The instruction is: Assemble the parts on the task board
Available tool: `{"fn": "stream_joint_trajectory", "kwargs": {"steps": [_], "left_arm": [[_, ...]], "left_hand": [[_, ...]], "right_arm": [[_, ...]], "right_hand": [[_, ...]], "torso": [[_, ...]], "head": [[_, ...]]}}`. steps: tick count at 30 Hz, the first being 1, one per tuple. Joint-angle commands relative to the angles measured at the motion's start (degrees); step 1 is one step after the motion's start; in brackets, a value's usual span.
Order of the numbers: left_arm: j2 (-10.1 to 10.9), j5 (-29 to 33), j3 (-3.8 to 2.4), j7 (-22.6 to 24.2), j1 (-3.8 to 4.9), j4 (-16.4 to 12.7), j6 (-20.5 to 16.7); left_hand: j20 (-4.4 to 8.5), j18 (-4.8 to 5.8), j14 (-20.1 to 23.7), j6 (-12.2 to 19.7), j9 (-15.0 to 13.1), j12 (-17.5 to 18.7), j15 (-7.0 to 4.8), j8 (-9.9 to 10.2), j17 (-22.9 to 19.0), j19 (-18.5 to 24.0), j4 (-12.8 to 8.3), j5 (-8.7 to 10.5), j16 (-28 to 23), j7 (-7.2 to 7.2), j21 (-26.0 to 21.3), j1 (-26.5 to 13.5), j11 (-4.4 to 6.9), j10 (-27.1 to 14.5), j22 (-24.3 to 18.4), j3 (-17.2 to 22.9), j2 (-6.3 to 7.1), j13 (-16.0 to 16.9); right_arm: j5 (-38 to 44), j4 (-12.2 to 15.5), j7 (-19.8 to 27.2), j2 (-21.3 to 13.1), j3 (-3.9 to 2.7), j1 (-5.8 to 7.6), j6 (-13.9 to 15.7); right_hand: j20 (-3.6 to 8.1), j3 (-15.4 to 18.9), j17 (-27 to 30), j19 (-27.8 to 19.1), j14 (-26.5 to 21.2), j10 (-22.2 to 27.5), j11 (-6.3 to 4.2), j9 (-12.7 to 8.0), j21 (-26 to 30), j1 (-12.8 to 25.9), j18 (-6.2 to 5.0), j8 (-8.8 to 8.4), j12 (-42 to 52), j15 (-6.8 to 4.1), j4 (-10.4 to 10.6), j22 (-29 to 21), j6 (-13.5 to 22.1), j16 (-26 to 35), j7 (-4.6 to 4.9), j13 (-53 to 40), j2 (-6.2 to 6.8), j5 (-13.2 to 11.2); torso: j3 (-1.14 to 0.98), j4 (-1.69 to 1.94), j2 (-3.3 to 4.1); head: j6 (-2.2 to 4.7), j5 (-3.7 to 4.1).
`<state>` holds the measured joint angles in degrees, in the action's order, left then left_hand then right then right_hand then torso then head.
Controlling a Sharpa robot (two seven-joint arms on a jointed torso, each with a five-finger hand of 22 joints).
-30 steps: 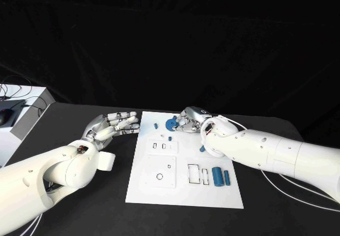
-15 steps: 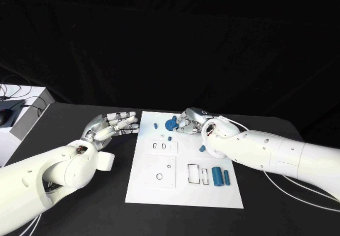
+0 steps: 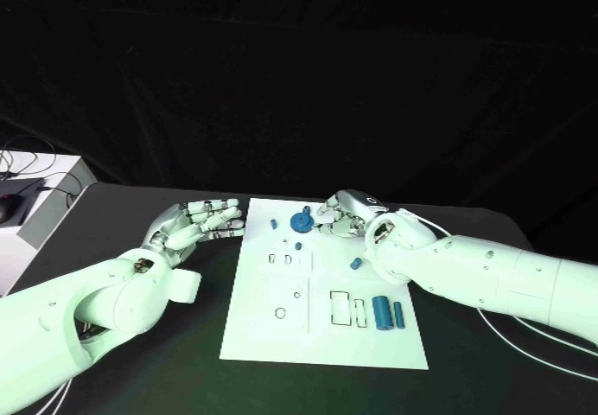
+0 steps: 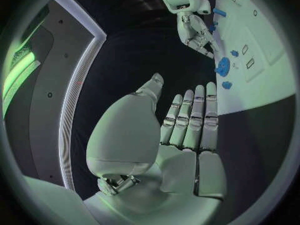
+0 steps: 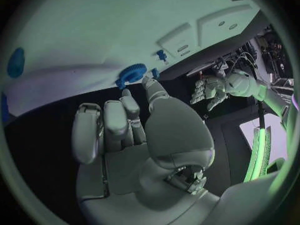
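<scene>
Head view: blue gear [image 3: 302,222] lies just beside right robot hand [image 3: 344,212].

No text, label, brand, number or sign can be read anywhere in these views.
</scene>
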<state>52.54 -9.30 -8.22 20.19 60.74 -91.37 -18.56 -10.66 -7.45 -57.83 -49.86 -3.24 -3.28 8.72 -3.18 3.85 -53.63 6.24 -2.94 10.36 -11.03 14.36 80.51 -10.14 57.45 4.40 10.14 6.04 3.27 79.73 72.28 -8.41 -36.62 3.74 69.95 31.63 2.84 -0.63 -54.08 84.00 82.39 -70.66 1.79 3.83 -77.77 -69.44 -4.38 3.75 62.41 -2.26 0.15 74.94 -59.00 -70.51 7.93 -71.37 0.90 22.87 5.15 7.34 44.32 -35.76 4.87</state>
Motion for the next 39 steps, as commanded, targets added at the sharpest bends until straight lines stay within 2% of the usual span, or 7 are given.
{"fn": "stream_joint_trajectory", "kwargs": {"steps": [1, 5, 10, 17, 21, 27, 39], "left_arm": [[0.0, -0.3, -0.05, 0.8, -0.01, 0.0, 0.8], [0.0, -0.2, -0.05, 2.3, -0.07, 0.1, 0.0], [0.1, -0.1, -0.05, 3.2, -0.17, 0.0, -0.1], [0.2, 0.0, -0.05, 3.3, -0.74, -0.1, 0.3], [0.2, 0.0, -0.05, 3.3, -1.06, -0.1, 0.6], [0.2, 0.1, -0.06, 3.0, -1.37, 0.1, 0.8], [0.4, 0.1, -0.08, 2.8, -1.71, 0.4, 1.1]], "left_hand": [[0.04, 0.58, 0.3, 0.2, 0.0, -0.2, -0.08, 0.0, -0.1, 0.3, -0.4, -0.06, -0.3, 0.05, 0.2, 0.0, 0.04, -0.4, -0.1, -0.1, -0.51, 0.1], [0.14, 0.51, -0.2, -1.1, -0.1, -0.2, -0.27, -0.2, 0.0, 0.0, -0.6, -0.06, 0.0, -0.04, 0.3, 0.2, 0.21, 0.2, 0.0, -0.1, -0.68, 0.1], [0.30, 0.51, -0.6, -2.1, -0.1, -0.1, -0.45, -0.1, -0.1, -0.2, -1.0, -0.06, 0.1, -0.01, 0.5, 0.3, 0.39, 0.9, 0.1, -0.1, -0.93, 0.1], [0.38, 0.56, -0.7, -2.2, -0.1, -0.1, -0.47, -0.1, -0.1, -0.3, -1.2, -0.06, 0.1, -0.01, 0.6, 0.2, 0.41, 1.0, 0.1, -0.2, -1.04, 0.1], [0.43, 0.64, -0.8, -2.2, -0.1, -0.1, -0.47, -0.1, -0.1, -0.3, -1.4, -0.06, 0.0, 0.05, 0.6, 0.2, 0.43, 1.0, 0.1, -0.3, -1.18, 0.1], [0.43, 0.72, -0.7, -1.6, -0.1, -0.1, -0.41, -0.1, -0.1, -0.2, -1.4, -0.06, -0.1, -0.16, 0.6, 0.0, 0.31, 0.7, 0.0, -0.4, -1.11, 0.1], [0.41, 0.74, -0.6, -1.5, -0.1, -0.2, -0.37, -0.1, -0.1, -0.1, -1.4, -0.05, -0.2, -0.11, 0.6, 0.0, 0.30, 0.7, 0.0, -0.4, -1.08, 0.1]], "right_arm": [[-5.6, 1.6, 5.1, -1.7, -0.24, 0.31, 4.6], [-12.5, 3.4, 11.0, -5.0, -0.50, 0.82, 3.2], [-20.4, 3.9, 18.8, -9.4, -0.62, 1.15, -0.1], [-22.7, 0.4, 24.2, -14.0, -0.65, 1.23, -3.7], [-21.7, -3.1, 25.3, -15.2, -0.63, 1.18, -5.3], [-20.0, -6.6, 25.6, -15.6, -0.59, 0.45, -7.1], [-16.7, -10.3, 24.6, -13.8, -0.59, -1.69, -9.0]], "right_hand": [[0.20, -0.5, 0.2, 4.8, -0.2, 0.8, 0.37, 0.0, 0.5, -2.3, 0.87, -0.08, -0.6, -0.02, -1.6, 11.6, 0.6, 0.3, 0.67, 0.4, 0.01, -3.4], [0.02, -0.5, 0.3, 4.7, -0.3, 1.5, 0.50, 0.0, 1.0, -4.7, 0.76, -0.03, -1.2, 0.10, -3.4, 11.4, 0.8, 0.6, 0.82, 0.9, 0.59, -6.3], [0.17, 0.2, 0.9, 4.3, -0.6, 3.6, 0.49, 0.0, 3.6, -7.1, 0.52, 0.10, -3.9, 0.09, -5.1, 10.8, 0.2, 2.4, 0.75, 3.3, 1.59, -6.6], [0.47, 0.6, -0.5, 4.3, -0.4, 4.1, 0.44, 0.0, 3.6, -9.3, 0.95, 0.08, -4.1, 0.05, -6.3, 10.9, 0.2, 2.9, 0.74, 4.4, 2.81, -6.2], [0.48, 0.4, -0.6, 4.3, -0.4, 4.0, 0.44, 0.0, 3.4, -10.2, 1.02, 0.01, -4.0, 0.04, -6.8, 11.0, 0.3, 3.0, 0.80, 4.5, 3.13, -5.7], [0.39, 0.5, -1.4, 4.4, -0.3, 4.0, 0.75, -0.1, 3.1, -10.6, 1.07, -0.08, -4.1, 0.25, -6.8, 11.0, 2.3, 3.2, 1.30, 4.8, 3.62, -6.0], [-0.01, 0.3, -2.9, 4.4, 0.0, 4.0, 0.92, 0.0, 2.7, -11.3, 0.78, -0.09, -3.6, 0.40, -5.3, 11.1, 3.1, 3.2, 1.48, 4.8, 4.45, -5.9]], "torso": [[-0.12, -0.11, -0.06], [-0.31, -0.36, -0.14], [-0.68, -0.80, -0.22], [-1.32, -1.45, -0.32], [-1.60, -1.66, -0.36], [-1.78, -1.67, -0.25], [-2.14, -1.57, 0.12]], "head": [[0.35, 0.15], [0.77, 0.29], [1.13, 0.80], [1.13, 1.42], [1.25, 1.50], [1.61, 1.73], [0.61, 2.10]]}}
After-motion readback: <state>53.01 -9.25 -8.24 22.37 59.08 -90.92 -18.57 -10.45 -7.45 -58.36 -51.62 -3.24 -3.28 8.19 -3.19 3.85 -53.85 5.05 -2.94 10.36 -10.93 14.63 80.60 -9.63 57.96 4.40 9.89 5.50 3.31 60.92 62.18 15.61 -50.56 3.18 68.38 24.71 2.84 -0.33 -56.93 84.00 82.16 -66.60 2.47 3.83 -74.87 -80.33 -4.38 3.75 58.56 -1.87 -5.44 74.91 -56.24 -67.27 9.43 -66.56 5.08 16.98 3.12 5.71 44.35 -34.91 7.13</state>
